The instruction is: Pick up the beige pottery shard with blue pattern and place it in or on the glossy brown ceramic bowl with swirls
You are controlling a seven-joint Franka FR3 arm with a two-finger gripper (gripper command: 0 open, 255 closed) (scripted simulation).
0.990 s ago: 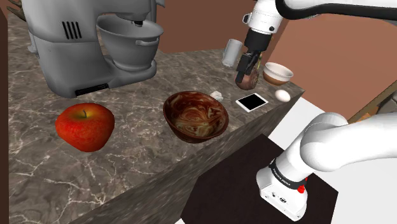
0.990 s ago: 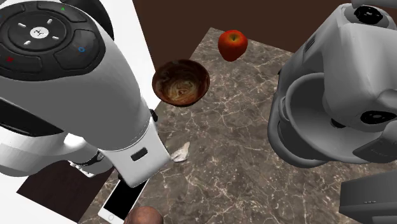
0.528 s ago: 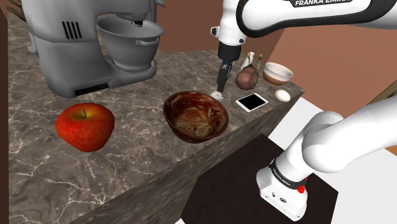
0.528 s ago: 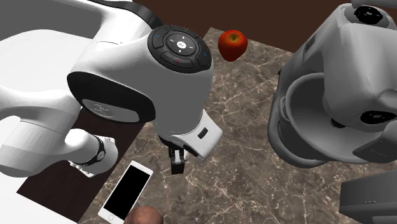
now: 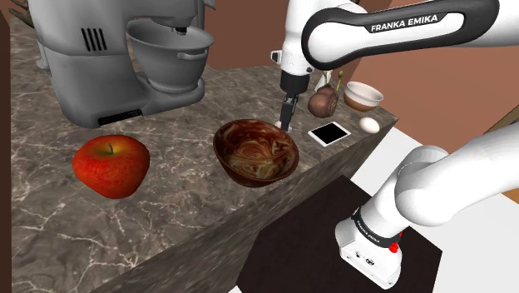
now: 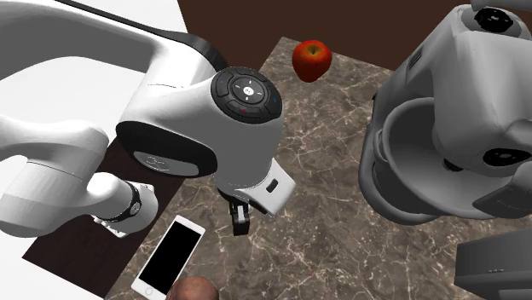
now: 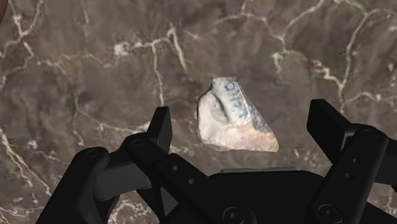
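Observation:
The pale shard (image 7: 232, 118) with blue marks lies flat on the dark marble counter (image 7: 95, 70), between my gripper's (image 7: 245, 127) spread fingers, which do not touch it. My gripper (image 5: 286, 115) is open and points straight down, just off the far rim of the glossy brown swirled bowl (image 5: 255, 151), towards the shoulder view's right. A sliver of the shard (image 5: 280, 124) peeks out by the fingertips. In the second exterior view my gripper (image 6: 240, 220) hangs below the wrist and the arm covers the bowl.
A red apple (image 5: 111, 165) sits at the shoulder view's left of the bowl, with a grey stand mixer (image 5: 125, 50) behind. A phone (image 5: 329, 132), an egg (image 5: 369, 125), a brown vase (image 5: 323, 101) and a small bowl (image 5: 363, 96) crowd the counter's right end near its edge.
My arm swung from above the brown vase towards the shoulder view's left, arrived over the shard, and has since dropped slightly lower. The shard and the bowl have not moved.

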